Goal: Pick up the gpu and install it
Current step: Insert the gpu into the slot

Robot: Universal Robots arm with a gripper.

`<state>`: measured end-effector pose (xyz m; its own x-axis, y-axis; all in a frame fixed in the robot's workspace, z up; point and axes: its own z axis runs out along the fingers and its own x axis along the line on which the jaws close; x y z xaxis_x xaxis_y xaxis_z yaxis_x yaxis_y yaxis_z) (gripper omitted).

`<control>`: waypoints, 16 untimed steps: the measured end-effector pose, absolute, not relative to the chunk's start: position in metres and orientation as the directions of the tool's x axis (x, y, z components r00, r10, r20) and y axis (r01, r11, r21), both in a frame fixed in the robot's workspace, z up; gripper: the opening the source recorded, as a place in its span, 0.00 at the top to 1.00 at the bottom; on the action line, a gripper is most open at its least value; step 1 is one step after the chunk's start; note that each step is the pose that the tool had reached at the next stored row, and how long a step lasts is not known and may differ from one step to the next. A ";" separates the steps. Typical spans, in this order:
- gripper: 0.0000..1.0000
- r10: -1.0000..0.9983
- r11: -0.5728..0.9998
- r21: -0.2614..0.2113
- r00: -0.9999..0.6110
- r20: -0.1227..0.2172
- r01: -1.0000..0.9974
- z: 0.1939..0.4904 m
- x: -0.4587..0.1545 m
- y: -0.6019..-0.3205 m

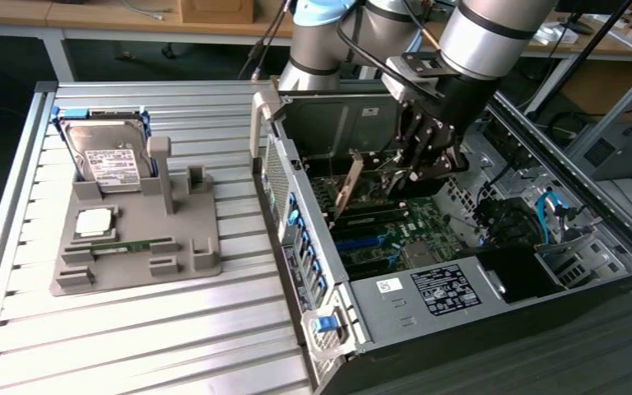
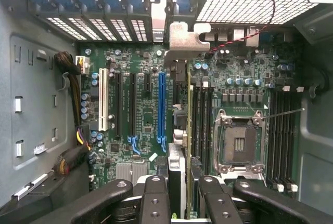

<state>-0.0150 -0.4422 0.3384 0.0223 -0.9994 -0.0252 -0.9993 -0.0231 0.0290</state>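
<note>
Two fingers point(image 2: 155, 199) gripping gpu point(image 2: 177, 171), motherboard slots point(image 2: 162, 110) beneath

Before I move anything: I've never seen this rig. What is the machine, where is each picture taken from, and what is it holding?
The machine is a robot arm reaching into an open computer case on a table. The exterior view looks on from off the arm; the wrist view looks past the gripper onto the motherboard. The gripper is shut on the gpu, seen edge-on over the slots. Beside the case, a grey holder carries a hard drive and a memory stick.
</note>
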 end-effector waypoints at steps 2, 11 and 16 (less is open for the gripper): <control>0.73 -0.999 -0.023 0.029 0.022 -0.025 -0.999 0.338 -0.015 -0.442; 0.73 -0.999 -0.023 0.029 0.022 -0.025 -0.999 0.336 -0.018 -0.443; 0.73 -0.999 -0.023 0.029 0.022 -0.025 -0.999 0.334 -0.020 -0.445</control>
